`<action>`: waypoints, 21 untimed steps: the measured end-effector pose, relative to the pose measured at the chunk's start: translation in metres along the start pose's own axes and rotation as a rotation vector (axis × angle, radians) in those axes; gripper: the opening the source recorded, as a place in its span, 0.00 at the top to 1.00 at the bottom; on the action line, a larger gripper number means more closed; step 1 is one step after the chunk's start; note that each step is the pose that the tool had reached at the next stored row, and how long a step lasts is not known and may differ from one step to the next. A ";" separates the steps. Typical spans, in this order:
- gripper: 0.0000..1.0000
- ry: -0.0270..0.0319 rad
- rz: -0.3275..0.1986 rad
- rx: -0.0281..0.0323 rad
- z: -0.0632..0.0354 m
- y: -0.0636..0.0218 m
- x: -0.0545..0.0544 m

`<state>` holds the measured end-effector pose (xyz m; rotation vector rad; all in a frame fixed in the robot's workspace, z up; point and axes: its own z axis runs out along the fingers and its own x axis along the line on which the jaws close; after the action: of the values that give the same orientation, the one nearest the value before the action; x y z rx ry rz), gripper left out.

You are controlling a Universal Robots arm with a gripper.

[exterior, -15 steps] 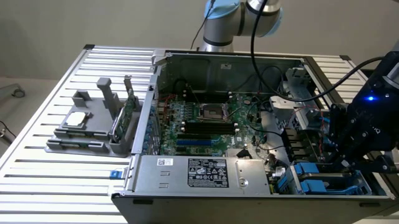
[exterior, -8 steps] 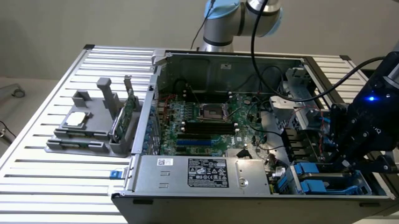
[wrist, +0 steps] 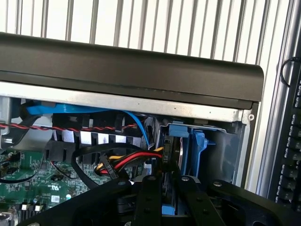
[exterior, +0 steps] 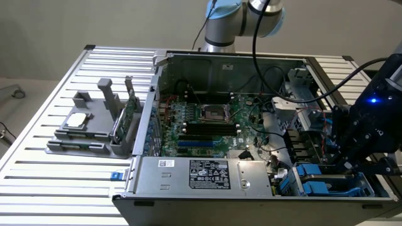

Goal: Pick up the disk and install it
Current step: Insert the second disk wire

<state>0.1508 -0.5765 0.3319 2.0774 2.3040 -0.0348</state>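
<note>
Black tool (wrist: 164,188) fingers pinch the disk (wrist: 181,148) in its bay; no label legible.

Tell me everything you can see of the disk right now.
Little of the disk shows beyond a dark narrow edge framed by its blue plastic carrier. It stands on edge in the drive bay at the case's corner, on the exterior view's right, where the blue carrier also shows beneath the gripper. Red, yellow and black cables reach its near end. The black gripper fingers sit either side of it; contact cannot be confirmed. Its label is hidden.
</note>
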 end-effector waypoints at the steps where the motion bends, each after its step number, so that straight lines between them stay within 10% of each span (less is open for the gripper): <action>1: 0.82 -0.0001 -0.001 -0.0002 0.0003 0.0000 0.000; 21: 0.80 0.0009 -0.006 -0.0007 0.0025 0.0003 0.000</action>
<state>0.1512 -0.5765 0.3294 2.0704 2.3108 -0.0332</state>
